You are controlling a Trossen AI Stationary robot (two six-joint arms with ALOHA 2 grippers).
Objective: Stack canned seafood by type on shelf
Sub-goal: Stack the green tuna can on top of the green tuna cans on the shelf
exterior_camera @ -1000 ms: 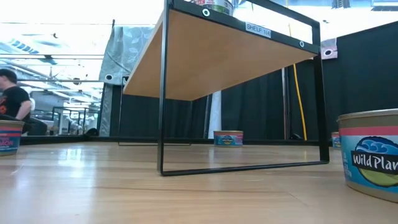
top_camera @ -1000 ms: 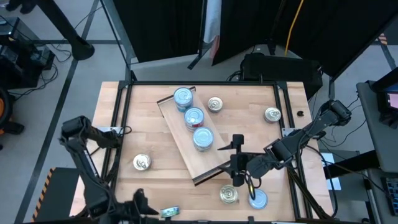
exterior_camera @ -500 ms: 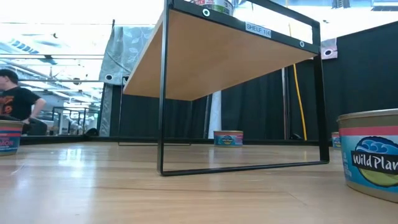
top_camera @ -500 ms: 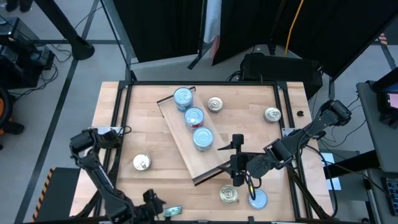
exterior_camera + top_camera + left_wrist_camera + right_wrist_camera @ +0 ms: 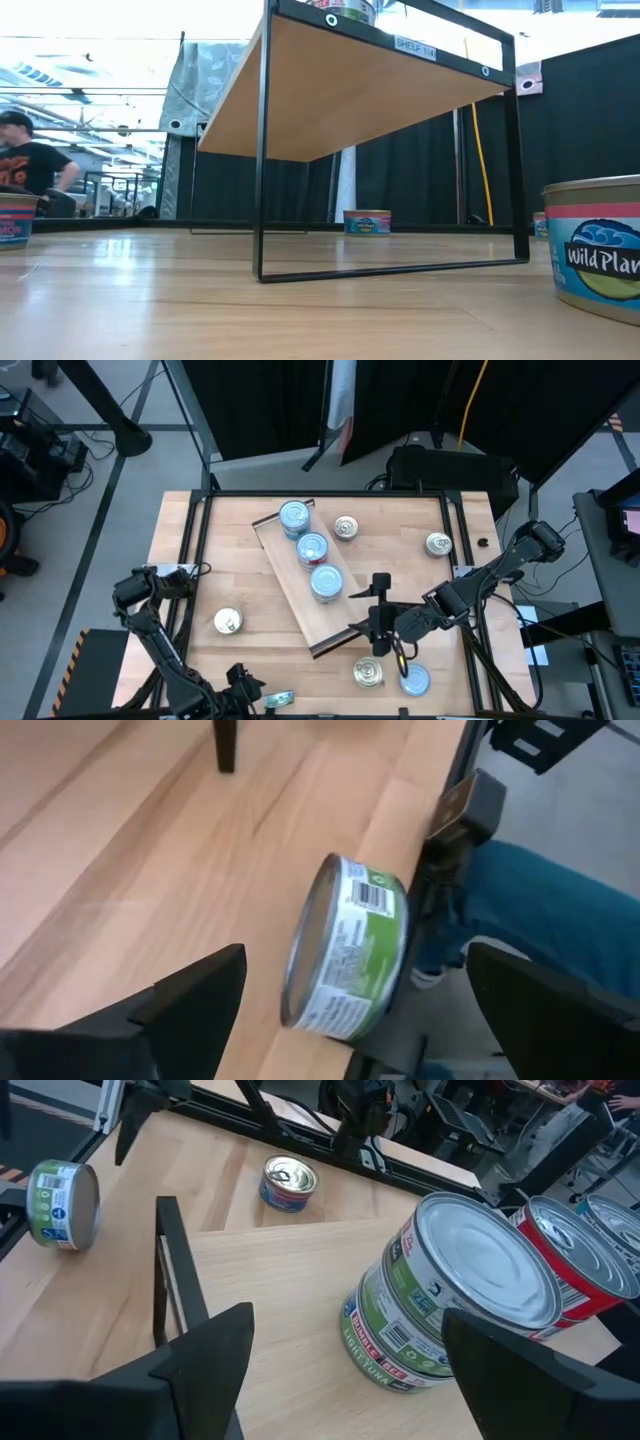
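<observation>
1. three blue-topped tins [image 5: 311, 550] stood in a row on the shelf [image 5: 330, 622], apparently as small stacks.
2. six tins lay off it; a green-labelled tin [image 5: 345, 948] rested on its side at the table's near edge.
3. the left gripper [image 5: 350, 1010] hung agape around that tin, gripping nothing.
4. the right gripper [image 5: 340, 1370] hovered empty and spread over the shelf's near end; sorting seemed under half done.

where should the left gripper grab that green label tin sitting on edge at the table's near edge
Grip the green-label tin across its two flat faces. It lies on its side at the table edge, so the curved wall would roll or slip from the fingers. The left gripper is open with a finger on each side of the tin; it should probably come straight forward, then close gently so the tin isn't nudged off the edge.
</observation>
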